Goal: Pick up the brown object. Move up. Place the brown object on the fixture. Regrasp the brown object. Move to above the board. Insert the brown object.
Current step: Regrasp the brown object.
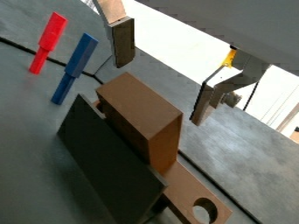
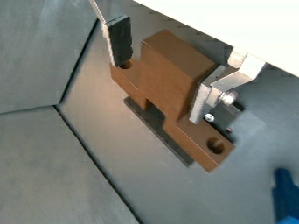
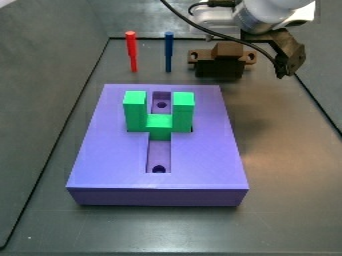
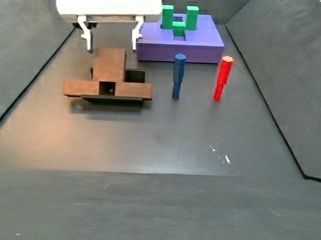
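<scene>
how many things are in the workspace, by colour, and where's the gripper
brown: 1, the bar on the fixture
dark: 1, the fixture
purple: 1, the board
green: 1, the block
red: 1, the peg
blue: 1, the peg
total: 6
gripper: open, above the bar

No words, numbers or signs can be read in any of the pictures. The gripper (image 4: 109, 36), open at the upper left of a side view, has no writing on it. The brown object (image 4: 109, 78) and the purple board (image 3: 110, 160) have no label either.
</scene>
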Controlling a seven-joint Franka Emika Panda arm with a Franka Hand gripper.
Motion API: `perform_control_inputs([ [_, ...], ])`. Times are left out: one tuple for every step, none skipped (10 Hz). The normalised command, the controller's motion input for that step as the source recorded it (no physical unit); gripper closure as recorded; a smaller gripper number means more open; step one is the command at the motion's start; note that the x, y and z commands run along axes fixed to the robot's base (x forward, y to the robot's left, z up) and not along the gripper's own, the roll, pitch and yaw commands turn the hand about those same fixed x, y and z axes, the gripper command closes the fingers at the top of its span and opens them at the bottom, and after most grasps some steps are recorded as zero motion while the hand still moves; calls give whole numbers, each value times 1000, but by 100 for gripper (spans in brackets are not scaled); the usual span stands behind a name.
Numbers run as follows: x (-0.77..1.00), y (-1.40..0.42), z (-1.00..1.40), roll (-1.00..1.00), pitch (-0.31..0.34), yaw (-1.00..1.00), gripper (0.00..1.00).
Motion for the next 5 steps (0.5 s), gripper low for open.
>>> perform_control_inputs([
  [369,-23,-86,0,303,-3,0],
  [211,0,-137,0,191,-3,0],
  [129,0,-163,0,129,0,0],
  [63,0,-160,0,71,0,0],
  [0,0,-186,-140,6,0,0],
])
